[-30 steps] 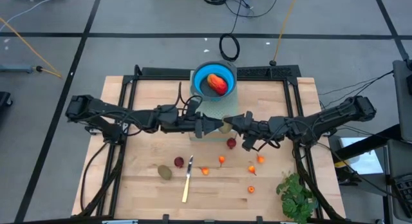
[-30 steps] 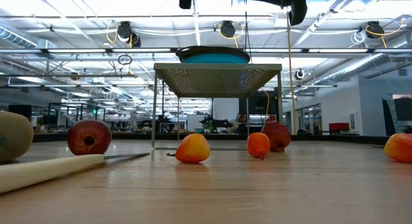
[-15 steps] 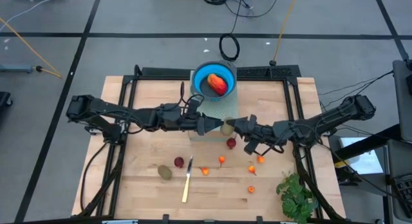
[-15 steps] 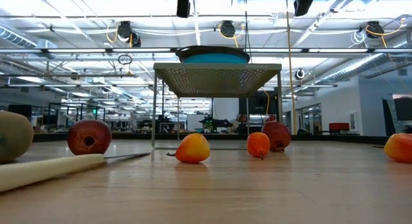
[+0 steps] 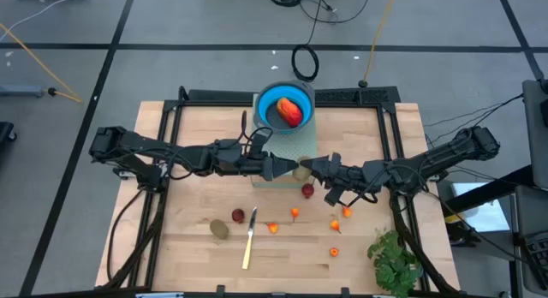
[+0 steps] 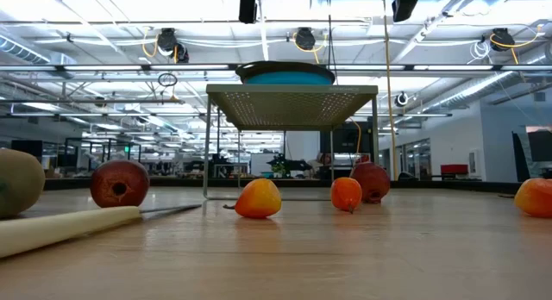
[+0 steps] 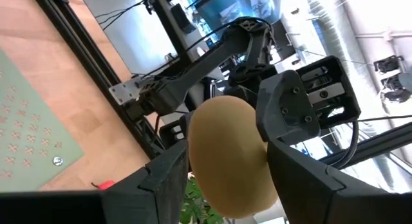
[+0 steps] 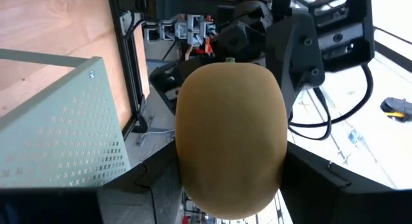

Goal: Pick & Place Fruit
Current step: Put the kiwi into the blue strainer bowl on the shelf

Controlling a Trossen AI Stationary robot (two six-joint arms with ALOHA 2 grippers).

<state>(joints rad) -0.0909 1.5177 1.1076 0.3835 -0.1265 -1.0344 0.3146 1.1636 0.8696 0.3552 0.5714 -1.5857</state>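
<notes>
An olive-brown kiwi (image 5: 300, 170) hangs in the air between my two grippers, above the near edge of the perforated stand (image 5: 301, 144). My left gripper (image 5: 286, 169) reaches it from the left and my right gripper (image 5: 313, 169) from the right, both shut on it. The red-orange oblong fruit (image 5: 291, 113) lies in the blue bowl (image 5: 267, 102) on the stand. A second kiwi (image 5: 220, 229), two dark red balls (image 5: 238, 216) (image 5: 307, 191) and several orange bits (image 5: 294, 212) rest on the table. My left gripper pinches the kiwi between its two fingers (image 7: 166, 176), coming level from the table's left; they sit on the sides of its near half (image 7: 205, 179). The kiwi is lifted clear. My right gripper pinches the same kiwi between its fingers (image 8: 308, 185), level from the table's right, on the flanks of its other half (image 8: 193, 179).
A pale-handled knife (image 5: 248, 243) lies near the table's near edge beside the dark red ball. The leafy green bunch (image 5: 394, 260) sits at the near right corner. In the low view the stand (image 6: 291, 95) rises on thin legs, with fruit (image 6: 259, 198) in front.
My right gripper has hardly moved at the kiwi, and the two grippers still meet around it. The kiwi has stayed at about the same spot above the stand's near edge.
</notes>
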